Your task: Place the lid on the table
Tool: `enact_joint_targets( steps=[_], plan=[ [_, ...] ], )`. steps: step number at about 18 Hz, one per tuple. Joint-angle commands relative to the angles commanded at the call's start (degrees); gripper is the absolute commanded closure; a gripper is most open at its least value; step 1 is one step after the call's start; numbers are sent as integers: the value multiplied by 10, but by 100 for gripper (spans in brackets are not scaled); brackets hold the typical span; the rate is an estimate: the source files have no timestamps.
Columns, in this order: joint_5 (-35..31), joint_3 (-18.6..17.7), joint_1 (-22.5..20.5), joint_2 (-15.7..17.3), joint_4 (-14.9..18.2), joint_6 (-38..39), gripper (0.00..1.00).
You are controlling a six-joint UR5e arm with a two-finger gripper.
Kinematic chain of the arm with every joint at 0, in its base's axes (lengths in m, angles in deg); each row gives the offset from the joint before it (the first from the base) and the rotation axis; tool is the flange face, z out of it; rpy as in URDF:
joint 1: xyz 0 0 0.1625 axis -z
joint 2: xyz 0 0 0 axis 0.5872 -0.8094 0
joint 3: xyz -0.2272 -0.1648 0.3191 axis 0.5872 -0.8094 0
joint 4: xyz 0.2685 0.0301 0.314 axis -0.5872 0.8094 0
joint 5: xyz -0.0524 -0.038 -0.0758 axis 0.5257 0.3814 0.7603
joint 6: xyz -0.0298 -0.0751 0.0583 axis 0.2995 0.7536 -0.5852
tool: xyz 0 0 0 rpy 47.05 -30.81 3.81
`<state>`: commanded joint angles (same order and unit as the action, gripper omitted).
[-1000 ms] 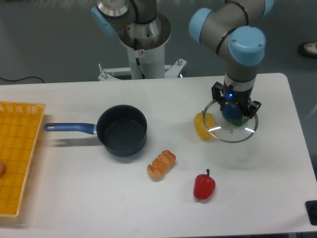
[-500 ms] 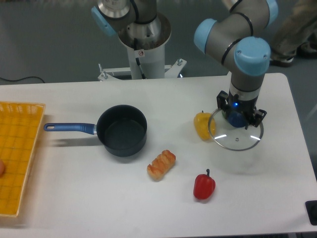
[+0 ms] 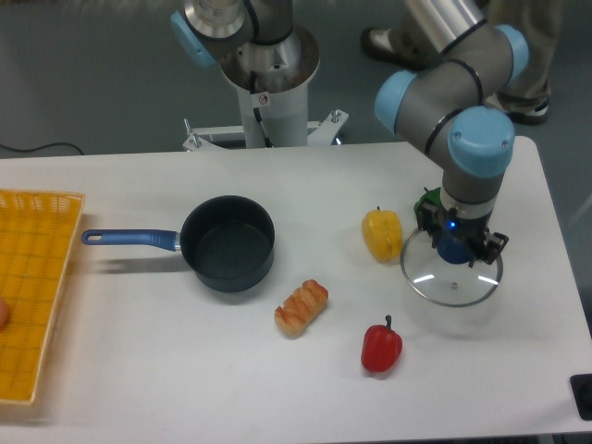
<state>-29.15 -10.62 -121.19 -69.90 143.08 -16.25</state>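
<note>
Camera view: lid (image 3: 452,273) is held by its blue knob in the gripper (image 3: 455,248), jaws closed on it, at approx 3 o'clock of the table (image 3: 139,370), w/ its shadow seen underneath. Yellow pepper (image 3: 382,234) sits just at lid's 9 o'clock; red pepper (image 3: 381,347) at 7 o'clock; saucepan (image 3: 226,243) is seen well apart toward 9.

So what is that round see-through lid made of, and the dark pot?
The lid looks like clear glass: the white table shows through it and light glints on it. Its thin rim looks like shiny metal, and the knob held in the gripper is dark blue, maybe plastic. The pot looks like metal with a dark matte coating; its blue handle may be plastic, hard to tell.
</note>
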Motion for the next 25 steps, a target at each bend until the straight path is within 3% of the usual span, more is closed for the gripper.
enact_joint_targets(
  steps=[6,25],
  plan=[
    [1,8,3,-26,0,-1,56],
    [0,12,11,-45,0,1,55]
  ],
)
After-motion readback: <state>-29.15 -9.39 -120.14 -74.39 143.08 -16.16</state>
